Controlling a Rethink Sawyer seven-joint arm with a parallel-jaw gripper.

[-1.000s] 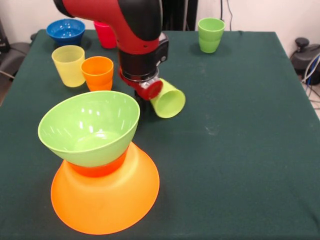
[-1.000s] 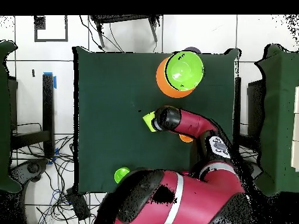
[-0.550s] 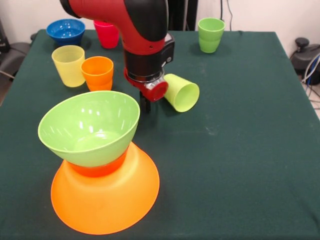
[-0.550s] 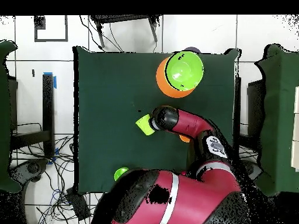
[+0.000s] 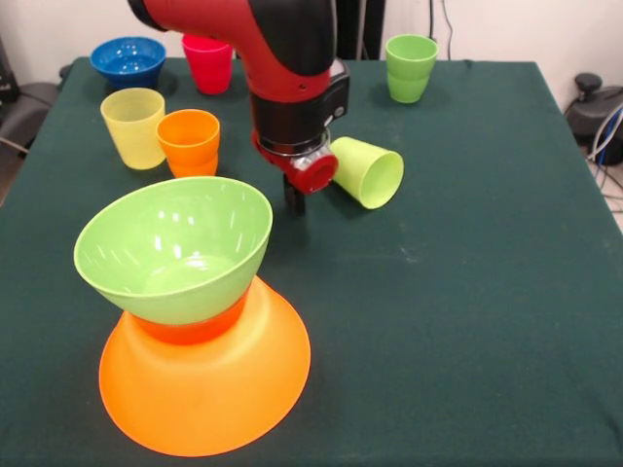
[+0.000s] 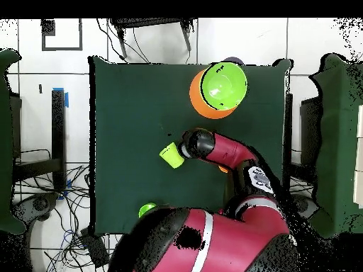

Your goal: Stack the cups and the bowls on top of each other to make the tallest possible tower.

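Lime green cup (image 5: 368, 171) lying tilted on its side beside the gripper (image 5: 295, 197).
Whether the gripper is pinching it: no.

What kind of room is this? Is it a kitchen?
Probably not a kitchen; it looks like a robot lab. A red robot arm works over a table covered in green cloth, cables lie on the tiled floor, and the bowls and cups are plastic.
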